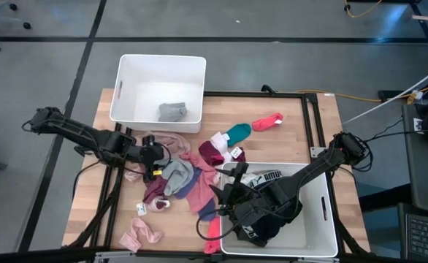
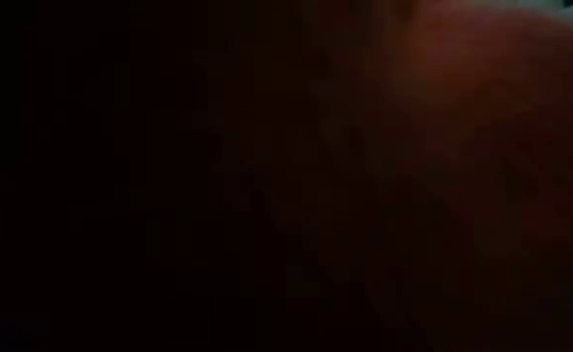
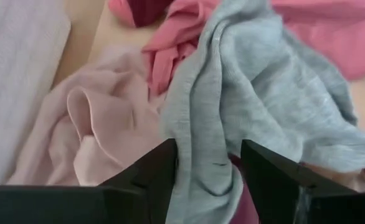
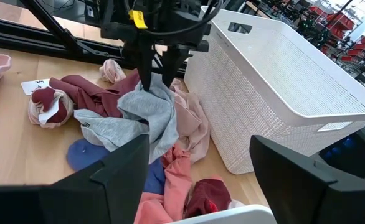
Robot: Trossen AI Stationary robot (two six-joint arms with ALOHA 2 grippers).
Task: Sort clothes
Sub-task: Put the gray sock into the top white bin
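- The left pincer [image 1: 158, 155] is down at the left edge of the heap of clothes [image 1: 188, 175] in the middle of the wooden surface [image 1: 287, 139]; its fingers [image 3: 151, 177] stand parted on either side of a fold of a grey garment [image 3: 257, 99], not pressed shut on it
- Beside that grey garment lie a pale pink piece [image 3: 89, 134] and a brighter pink one [image 3: 170, 46]
- The right pincer [image 1: 225, 196] hovers at the right side of the heap, above the near bin's [image 1: 323, 219] left edge, its fingers spread wide with nothing between them
- In the right wrist view a maroon garment [image 4: 86, 93] and a blue piece [image 4: 83, 154] lie with the grey one, just beside the far bin [image 4: 282, 81]
- The far bin holds one grey item [image 1: 172, 111]; the near bin holds dark clothes [image 1: 269, 219]
- A teal sock [image 1: 237, 132] and a red sock [image 1: 267, 121] lie apart from the heap, and a pink sock [image 1: 139, 234] lies near the surface's front edge
- The low view is dark
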